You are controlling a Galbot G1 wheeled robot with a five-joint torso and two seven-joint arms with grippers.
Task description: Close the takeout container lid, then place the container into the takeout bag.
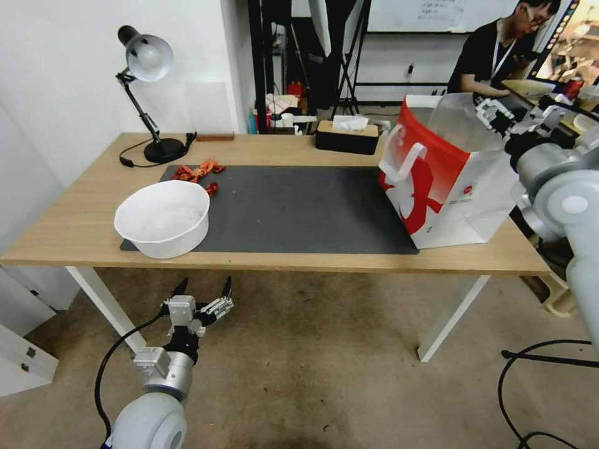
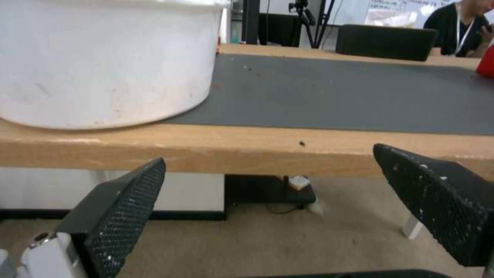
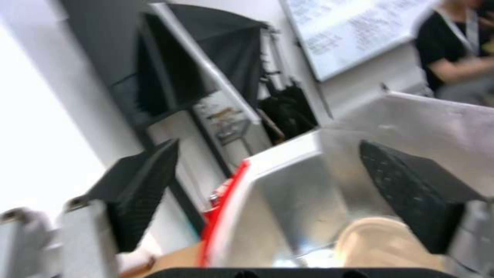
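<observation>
Left gripper (image 2: 268, 170) jaws spread below table edge (image 2: 247, 150), white bowl (image 2: 103, 61) above.

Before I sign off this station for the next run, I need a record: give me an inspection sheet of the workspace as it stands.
Surface: wooden table with a dark mat.
Job's things: takeout bag upright at the table's right end, mouth open, liner showing; takeout container inside the bag.
Clutter: white bowl at the mat's front-left corner; red scraps; black tissue box; desk lamp.
Grippers: left gripper open, below the table's front edge; right gripper open, above the bag's mouth.
Cables: lamp cord on the table; black cable on the floor, right.
Surroundings: carpet floor, white wall, stands, a seated person behind.
</observation>
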